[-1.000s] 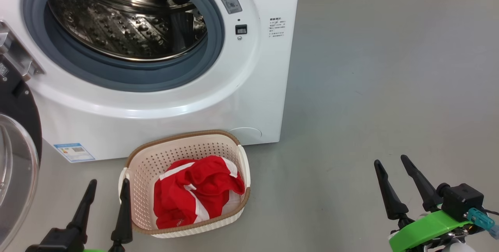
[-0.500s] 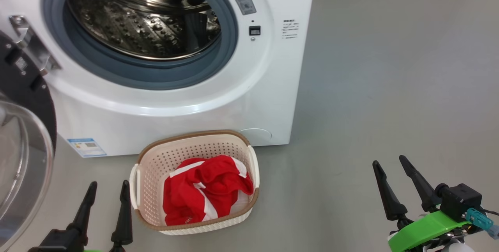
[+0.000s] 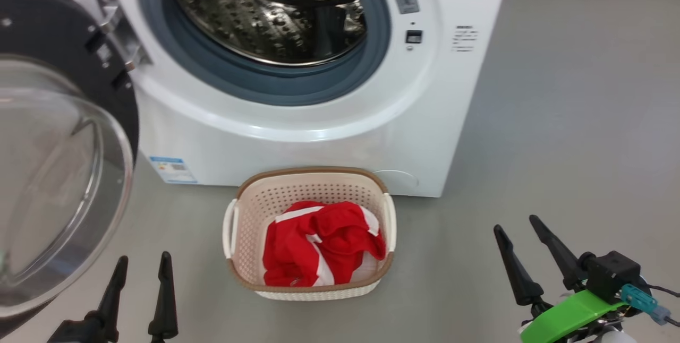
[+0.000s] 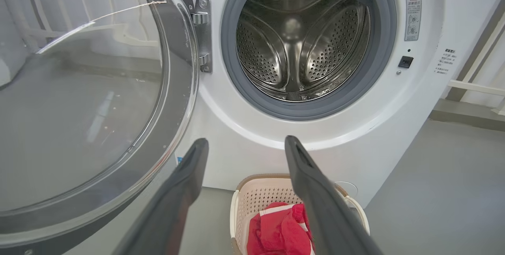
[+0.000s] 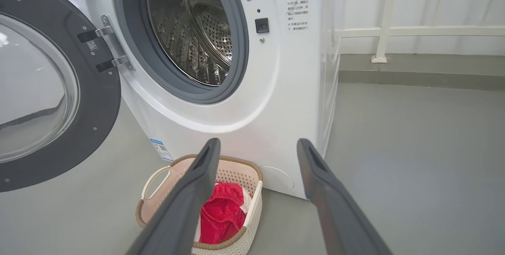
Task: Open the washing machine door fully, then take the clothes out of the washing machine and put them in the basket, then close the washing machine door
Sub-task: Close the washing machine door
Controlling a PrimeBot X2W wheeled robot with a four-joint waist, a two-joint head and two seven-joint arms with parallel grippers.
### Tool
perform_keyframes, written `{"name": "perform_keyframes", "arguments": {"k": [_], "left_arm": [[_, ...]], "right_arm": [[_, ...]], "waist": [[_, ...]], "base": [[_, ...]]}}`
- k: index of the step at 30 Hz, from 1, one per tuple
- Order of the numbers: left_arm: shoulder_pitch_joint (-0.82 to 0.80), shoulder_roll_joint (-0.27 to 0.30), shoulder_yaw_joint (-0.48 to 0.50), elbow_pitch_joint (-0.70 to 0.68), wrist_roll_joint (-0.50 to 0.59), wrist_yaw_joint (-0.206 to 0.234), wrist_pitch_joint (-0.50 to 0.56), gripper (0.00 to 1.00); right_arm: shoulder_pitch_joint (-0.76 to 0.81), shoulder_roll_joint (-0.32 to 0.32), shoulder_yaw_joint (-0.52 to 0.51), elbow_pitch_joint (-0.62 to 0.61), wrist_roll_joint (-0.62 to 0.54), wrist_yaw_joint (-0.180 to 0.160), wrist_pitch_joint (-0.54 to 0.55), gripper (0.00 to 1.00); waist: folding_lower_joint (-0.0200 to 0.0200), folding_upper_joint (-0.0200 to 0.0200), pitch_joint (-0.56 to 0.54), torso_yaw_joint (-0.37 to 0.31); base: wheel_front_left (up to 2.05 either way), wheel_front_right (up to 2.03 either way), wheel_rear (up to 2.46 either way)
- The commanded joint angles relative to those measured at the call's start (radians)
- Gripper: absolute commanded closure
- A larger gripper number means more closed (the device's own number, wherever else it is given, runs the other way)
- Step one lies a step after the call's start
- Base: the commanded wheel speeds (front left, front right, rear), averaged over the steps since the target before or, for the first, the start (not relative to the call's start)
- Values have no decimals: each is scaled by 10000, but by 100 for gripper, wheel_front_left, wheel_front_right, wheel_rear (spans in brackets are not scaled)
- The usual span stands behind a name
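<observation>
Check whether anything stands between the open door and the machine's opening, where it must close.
Nothing visible does. The washing machine door hangs open at the left; the gasket is bare; the clothes lie in the basket, seemingly below the door's swing.

Head camera looks down; wrist cameras sit low, facing forward; all share basket (image 3: 313, 294).

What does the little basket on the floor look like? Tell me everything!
The basket is small, cream-white plastic full of little holes, a rounded rectangle with a brown woven-look rim and a white handle on each side. It stands upright on the grey floor, close in front of the washing machine. Red clothes with white stripes lie inside.
</observation>
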Motion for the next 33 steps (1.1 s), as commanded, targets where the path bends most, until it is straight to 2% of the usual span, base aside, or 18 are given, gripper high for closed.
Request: {"name": "perform_keyframes", "arguments": {"k": [1,19,33], "left_arm": [[-146,131,281,-237,-105,123,-65,0],[-64,128,-275,-476,-821,903,-65,0],[124,128,-387,-709,-1051,1209,-65,0]], "right_arm": [[-370,-163,307,-198,-48,16,-49,0],[-1016,-468,1194,79,58,16,-49,0],[-1115,-429,1379,202,124,16,-49,0]], "waist": [[0,0,170,572],[0,0,332,2597],[0,0,274,3277]], "base": [[0,0,0],[0,0,0],[0,0,0]]}}
